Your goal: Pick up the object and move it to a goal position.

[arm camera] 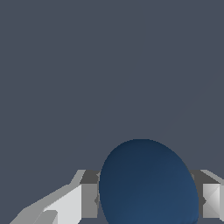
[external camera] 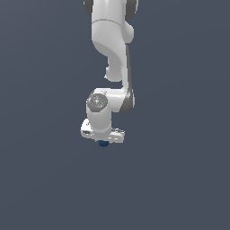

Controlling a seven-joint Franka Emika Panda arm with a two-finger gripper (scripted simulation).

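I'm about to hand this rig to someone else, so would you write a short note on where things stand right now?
Gripper: the wrist view shows the ball between the two fingers, which sit against its sides, so it appears shut on the ball.
Ball: in the exterior view only a dark blue sliver shows under the gripper; whether it is lifted off the surface cannot be told.
Done: the approach, and apparently the grasp.
Left: carry the ball to the goal position. No goal marker is visible in either view, so check the target before moving.
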